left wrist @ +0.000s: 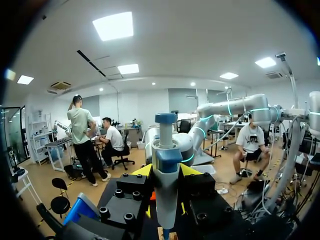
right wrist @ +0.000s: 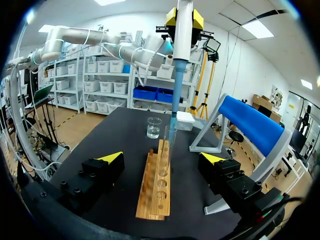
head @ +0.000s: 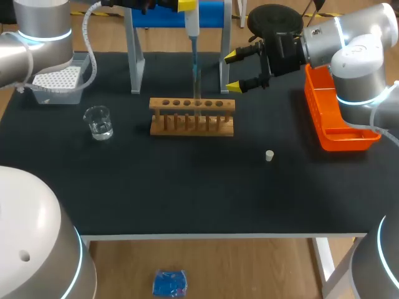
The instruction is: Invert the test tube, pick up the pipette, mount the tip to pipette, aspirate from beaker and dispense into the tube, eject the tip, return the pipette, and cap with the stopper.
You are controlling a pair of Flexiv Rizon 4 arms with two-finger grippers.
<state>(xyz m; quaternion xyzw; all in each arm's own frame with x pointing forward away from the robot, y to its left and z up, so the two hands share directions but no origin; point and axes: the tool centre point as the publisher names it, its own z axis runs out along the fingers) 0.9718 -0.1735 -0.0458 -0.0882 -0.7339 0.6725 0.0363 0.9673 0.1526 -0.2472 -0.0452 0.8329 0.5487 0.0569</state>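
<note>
The left end effector [left wrist: 166, 172] grips the pipette [head: 192, 28] upright, its tip pointing straight down into the test tube [right wrist: 167, 147] in the rack [head: 187, 124], while the right end effector [head: 235, 70] hangs open just beside

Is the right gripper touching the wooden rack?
Apart. The right wrist view shows its open fingers standing wide on either side of the rack, with bare black table between each finger and the wood.
</note>
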